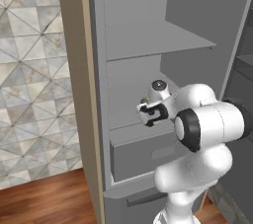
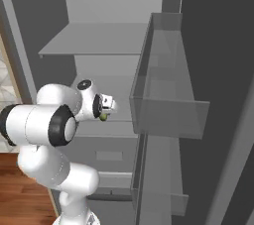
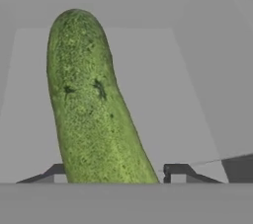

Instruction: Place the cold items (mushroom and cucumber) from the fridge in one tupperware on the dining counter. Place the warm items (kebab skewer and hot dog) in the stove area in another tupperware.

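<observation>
**Cucumber between the claw's tips, the rest of the job ahead**

Look first at your claw (image 3: 113, 171): in the hand view the cucumber (image 3: 91, 99) stands between the two dark fingertips (image 3: 178, 171), its near end low between them and its far end pointing away from the claw along the line of the fingers. The tips stand part-way apart, about the width of the cucumber, with the left tip touching its skin and a narrow gap showing at the right tip. You can judge this as a grasp on the cucumber, though the pictures do not prove that the hold is firm.

From the right base view you see the claw (image 2: 105, 110) with a small green spot at its tip, which is the cucumber (image 2: 103, 117), and from the left base view the claw (image 1: 148, 114) reaches into the middle compartment of the fridge (image 1: 148, 45). Just beyond and below the claw lies a grey shelf (image 3: 163, 94); further beyond it is the fridge's back wall.

As for progress, you are early in the task. The cucumber appears to be the first item in hand and is not yet out of the fridge. By the task, you have yet to carry it to a tupperware on the dining surface, fetch the mushroom, and pack the kebab skewer and hot dog in the second tub.
</observation>
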You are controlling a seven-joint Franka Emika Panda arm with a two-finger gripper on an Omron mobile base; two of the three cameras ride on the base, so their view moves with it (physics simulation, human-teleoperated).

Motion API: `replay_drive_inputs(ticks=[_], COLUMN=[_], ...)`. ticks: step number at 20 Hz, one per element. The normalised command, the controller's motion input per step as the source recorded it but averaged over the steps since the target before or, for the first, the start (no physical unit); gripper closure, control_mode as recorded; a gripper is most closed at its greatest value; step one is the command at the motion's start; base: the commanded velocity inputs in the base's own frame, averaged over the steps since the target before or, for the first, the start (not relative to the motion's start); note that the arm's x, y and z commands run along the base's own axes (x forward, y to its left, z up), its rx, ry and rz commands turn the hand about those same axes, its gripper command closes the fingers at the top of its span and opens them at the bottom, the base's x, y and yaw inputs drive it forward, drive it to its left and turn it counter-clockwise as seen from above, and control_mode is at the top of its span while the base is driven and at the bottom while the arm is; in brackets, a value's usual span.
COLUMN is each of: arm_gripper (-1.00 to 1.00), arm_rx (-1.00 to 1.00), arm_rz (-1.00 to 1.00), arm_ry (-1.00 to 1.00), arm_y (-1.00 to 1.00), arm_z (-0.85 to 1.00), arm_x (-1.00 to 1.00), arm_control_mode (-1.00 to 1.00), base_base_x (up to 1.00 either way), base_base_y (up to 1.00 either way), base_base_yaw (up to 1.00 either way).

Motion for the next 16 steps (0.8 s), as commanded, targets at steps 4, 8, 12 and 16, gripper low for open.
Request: replay_drive_inputs(ticks=[4, 8, 12, 16], arm_gripper=[1.00, 1.00, 1.00, 1.00], arm_rx=[0.03, 0.16, 0.21, 0.08], arm_rz=[-0.48, -0.42, -0.23, -0.05], arm_ry=[0.01, 0.25, 0.48, 0.37], arm_y=[0.00, 0.00, -0.05, 0.00], arm_z=[0.79, 0.78, 0.82, 0.67], arm_x=[-0.87, -0.79, -0.56, -0.51], arm_control_mode=[-1.00, -1.00, -1.00, -1.00], base_base_x=[0.00, 0.00, 0.00, 0.00], base_base_y=[0.00, 0.00, 0.00, 0.00], base_base_yaw=[0.00, 0.00, 0.00, 0.00])
